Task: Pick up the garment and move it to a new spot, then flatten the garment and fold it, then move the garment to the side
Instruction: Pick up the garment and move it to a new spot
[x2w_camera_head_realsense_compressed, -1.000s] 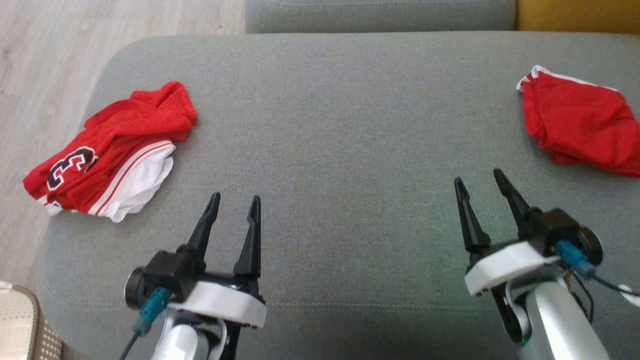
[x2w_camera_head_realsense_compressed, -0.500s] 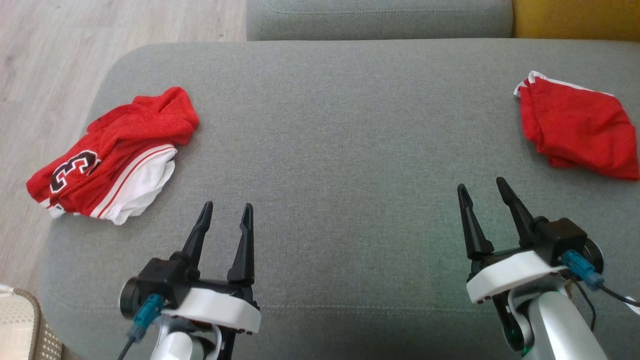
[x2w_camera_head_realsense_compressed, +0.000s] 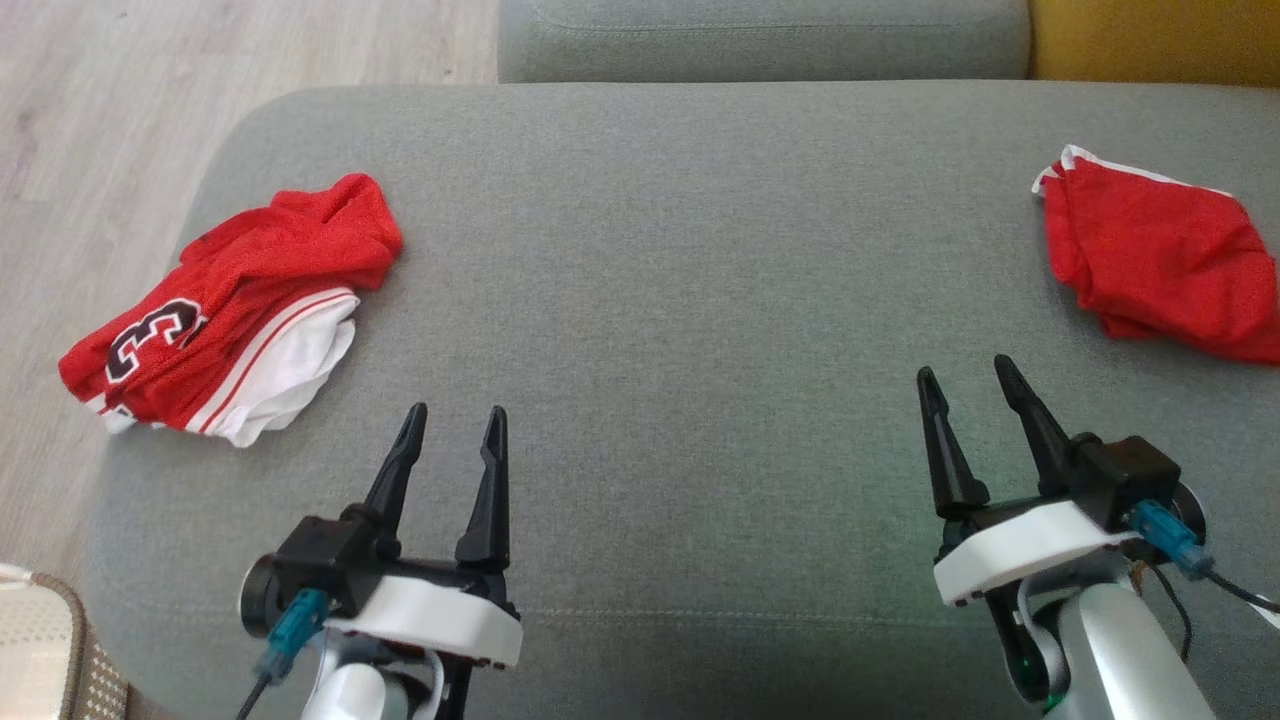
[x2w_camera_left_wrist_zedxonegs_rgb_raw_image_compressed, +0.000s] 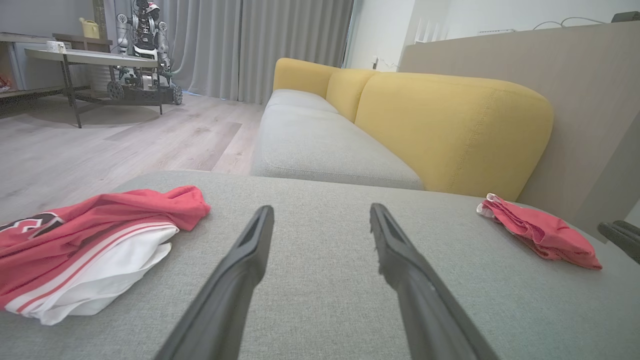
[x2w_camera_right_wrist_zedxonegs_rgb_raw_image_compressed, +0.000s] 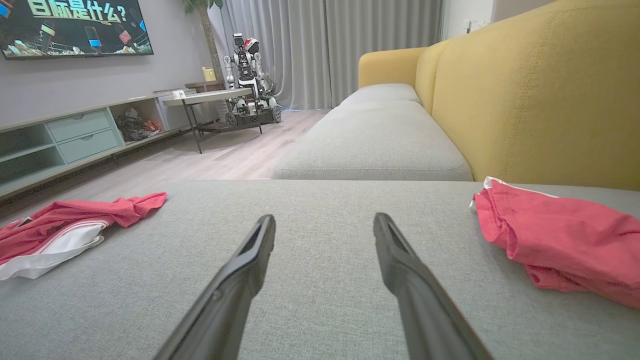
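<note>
Nearest, the left tool (x2w_camera_head_realsense_compressed: 457, 412) and the right tool (x2w_camera_head_realsense_compressed: 964, 367) hover low over the near edge of a grey sofa cushion (x2w_camera_head_realsense_compressed: 680, 300). Each has its two dark fingers apart, with nothing between them, pointing toward the far side. They are well apart from each other, one at the near left and one at the near right.

A little farther, at the cushion's left edge, lies a crumpled red-and-white jersey (x2w_camera_head_realsense_compressed: 240, 300) with a black number on it. White cloth shows under the red along its near side. It lies left of and beyond the left tool, not touching it.

At the far right of the cushion, well apart from the jersey, lies a plain red garment (x2w_camera_head_realsense_compressed: 1160, 260) with a thin white edge. It is beyond and right of the right tool.

Past the cushion comes a second grey seat (x2w_camera_head_realsense_compressed: 760, 40), with a yellow backrest (x2w_camera_head_realsense_compressed: 1150, 40) on its right and pale wood floor (x2w_camera_head_realsense_compressed: 100, 120) to the left.

Far across the room stand a small table (x2w_camera_right_wrist_zedxonegs_rgb_raw_image_compressed: 210, 97), another robot (x2w_camera_right_wrist_zedxonegs_rgb_raw_image_compressed: 247, 65) and grey curtains (x2w_camera_right_wrist_zedxonegs_rgb_raw_image_compressed: 325, 45).
</note>
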